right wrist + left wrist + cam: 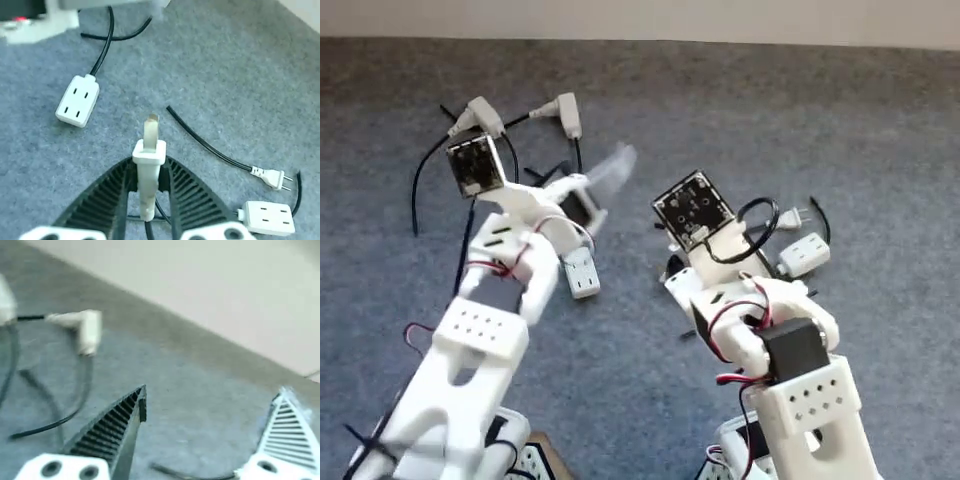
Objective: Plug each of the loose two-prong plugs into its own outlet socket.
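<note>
high view: on the grey desk (640,330) an outlet socket (582,272) lies beside the left arm (490,300). a second socket (805,255) lies by the right arm (780,340), with a loose plug (792,216) just beside it. a corded plug (565,110) lies farther out.

left wrist view: the left claw (214,392) gapes wide and holds nothing, above the desk near that corded plug.

right wrist view: the right claw (149,167) is clamped on a white plug (149,150), prongs pointing outward. from above, the wrist covers this grip.
</note>
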`<state>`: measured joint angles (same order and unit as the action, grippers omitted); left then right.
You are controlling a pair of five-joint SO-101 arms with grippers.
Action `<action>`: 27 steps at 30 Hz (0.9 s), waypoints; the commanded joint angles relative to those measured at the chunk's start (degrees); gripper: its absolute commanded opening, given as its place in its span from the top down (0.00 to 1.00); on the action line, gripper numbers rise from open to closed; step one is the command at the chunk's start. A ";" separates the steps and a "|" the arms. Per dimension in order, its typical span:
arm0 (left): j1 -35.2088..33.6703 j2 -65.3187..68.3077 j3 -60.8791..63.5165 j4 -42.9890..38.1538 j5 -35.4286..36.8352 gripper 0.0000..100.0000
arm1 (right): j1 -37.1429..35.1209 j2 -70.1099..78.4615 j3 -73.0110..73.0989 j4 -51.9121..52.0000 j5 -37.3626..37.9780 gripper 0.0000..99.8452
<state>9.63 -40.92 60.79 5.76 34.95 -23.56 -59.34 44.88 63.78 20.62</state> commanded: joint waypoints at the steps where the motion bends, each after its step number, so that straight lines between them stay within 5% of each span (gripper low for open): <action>1: 7.34 -8.66 0.66 -0.70 -0.09 0.63 | 0.84 -0.75 1.63 -4.97 -0.79 0.99; 9: 18.07 -19.65 9.19 2.90 -11.16 0.63 | 0.84 -0.66 2.77 -7.16 -4.48 0.99; 27: 12.00 -23.34 19.12 -4.48 -11.43 0.63 | 0.40 -1.19 -4.44 1.71 -4.75 0.99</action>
<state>22.02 -63.43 79.43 4.26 23.87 -23.38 -59.25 45.85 63.43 16.31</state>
